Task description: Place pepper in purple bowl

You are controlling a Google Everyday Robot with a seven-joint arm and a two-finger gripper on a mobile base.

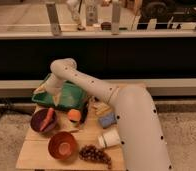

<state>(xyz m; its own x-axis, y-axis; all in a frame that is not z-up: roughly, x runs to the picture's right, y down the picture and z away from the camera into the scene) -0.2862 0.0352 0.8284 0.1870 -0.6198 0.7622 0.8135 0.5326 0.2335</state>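
The long red-orange pepper (48, 118) lies tilted inside the dark purple bowl (37, 125) at the left of the small wooden table (33, 152). My white arm reaches from the lower right up over the table and bends down at the left. My gripper (42, 91) hangs at the left edge of the green bin (68, 95), just above and behind the purple bowl, apart from the pepper.
An orange-brown bowl (62, 145) sits at the front. Dark grapes (95, 153) and a white cup (109, 138) lie to its right. A small rounded orange object (74, 115), a blue object (107, 120) and a yellow item (102, 108) lie mid-table. A dark wall stands behind.
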